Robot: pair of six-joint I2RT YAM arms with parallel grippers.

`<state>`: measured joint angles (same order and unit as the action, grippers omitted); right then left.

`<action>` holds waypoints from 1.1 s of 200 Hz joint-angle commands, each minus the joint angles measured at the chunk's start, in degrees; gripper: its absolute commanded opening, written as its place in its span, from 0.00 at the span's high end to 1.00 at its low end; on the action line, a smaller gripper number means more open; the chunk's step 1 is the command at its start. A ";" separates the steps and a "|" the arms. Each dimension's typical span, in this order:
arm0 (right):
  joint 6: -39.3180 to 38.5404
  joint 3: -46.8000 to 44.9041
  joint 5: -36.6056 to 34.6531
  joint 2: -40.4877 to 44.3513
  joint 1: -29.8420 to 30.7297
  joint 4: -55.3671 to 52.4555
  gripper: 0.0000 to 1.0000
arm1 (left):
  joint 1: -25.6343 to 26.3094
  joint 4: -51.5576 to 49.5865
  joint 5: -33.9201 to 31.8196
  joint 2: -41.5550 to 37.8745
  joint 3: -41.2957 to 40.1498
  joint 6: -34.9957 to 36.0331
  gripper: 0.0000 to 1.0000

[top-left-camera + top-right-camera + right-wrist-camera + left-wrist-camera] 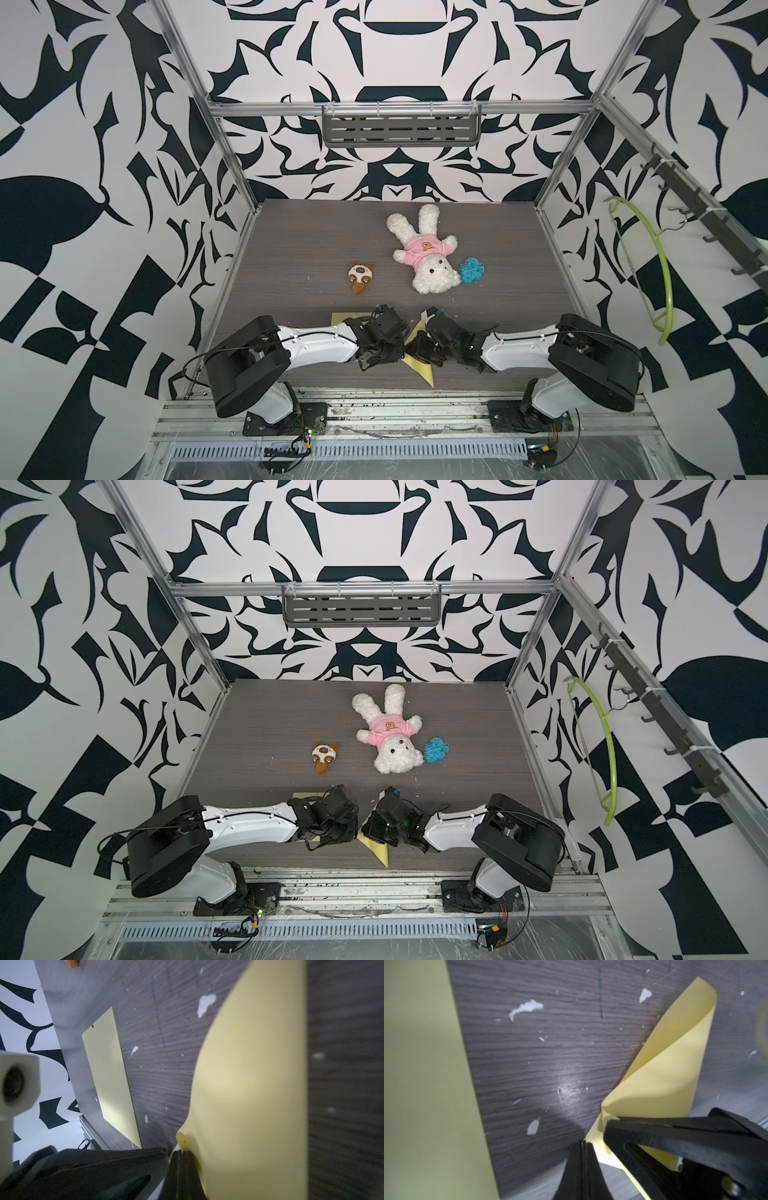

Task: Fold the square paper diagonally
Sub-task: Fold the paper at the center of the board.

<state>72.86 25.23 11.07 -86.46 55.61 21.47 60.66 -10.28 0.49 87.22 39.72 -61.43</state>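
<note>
The square paper [424, 370] is pale yellow and sits near the table's front edge in both top views [379, 850], mostly hidden by the two wrists. In the left wrist view it curls up off the table [675, 1059]. My right gripper [611, 1126] is shut on a fold of it, and one corner [184, 1140] pokes out past its tip [182, 1153]. My left gripper [584, 1142] is shut, and its tip meets the paper's lower corner. Whether paper lies between its jaws does not show. The two grippers nearly touch [401, 351] [417, 351].
A second yellow sheet [341, 319] [110, 1076] lies flat under my left wrist. Farther back lie a white plush rabbit [424, 257], a small brown toy [360, 277] and a blue tangle [471, 270]. A green hanger [660, 266] hangs on the right wall.
</note>
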 commanded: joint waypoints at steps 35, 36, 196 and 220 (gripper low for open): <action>-0.88 0.08 -0.80 -0.62 0.63 -4.86 1.00 | -0.04 0.90 0.73 0.93 -1.29 -0.35 1.00; -0.88 0.12 -0.79 -0.68 0.63 -4.86 1.00 | -0.07 0.93 0.78 0.98 -1.30 -0.36 1.00; -0.48 1.09 -0.72 4.13 0.99 -4.39 1.00 | -0.02 -0.97 0.41 0.70 -5.36 0.08 1.00; -0.19 0.96 -0.42 3.36 1.16 -3.39 1.00 | -0.02 -0.97 0.60 0.68 -5.18 0.08 1.00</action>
<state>72.90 25.23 10.92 -83.22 56.36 18.13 60.64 -5.02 1.37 86.63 36.84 -62.02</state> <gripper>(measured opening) 0.048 0.045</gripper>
